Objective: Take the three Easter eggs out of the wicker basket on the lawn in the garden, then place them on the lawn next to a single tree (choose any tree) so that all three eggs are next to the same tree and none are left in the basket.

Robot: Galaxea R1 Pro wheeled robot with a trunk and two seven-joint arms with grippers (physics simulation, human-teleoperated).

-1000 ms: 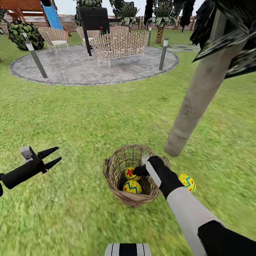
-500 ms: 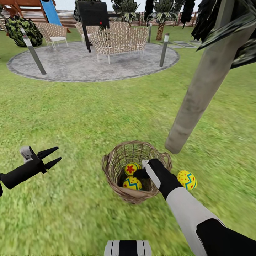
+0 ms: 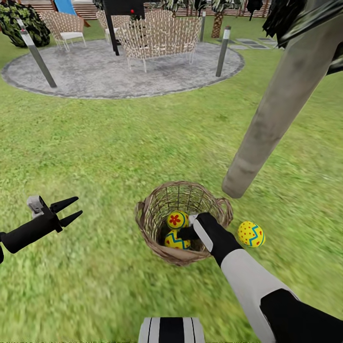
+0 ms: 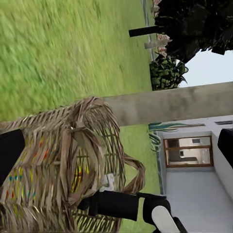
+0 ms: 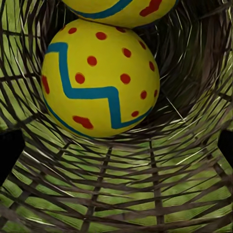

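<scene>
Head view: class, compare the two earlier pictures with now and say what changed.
The camera tilted down, so the whole scene slid up. The right gripper stays inside the basket, little moved, beside two eggs. The third egg still lies on the lawn near the tree. The left gripper hangs open, unmoved.
</scene>
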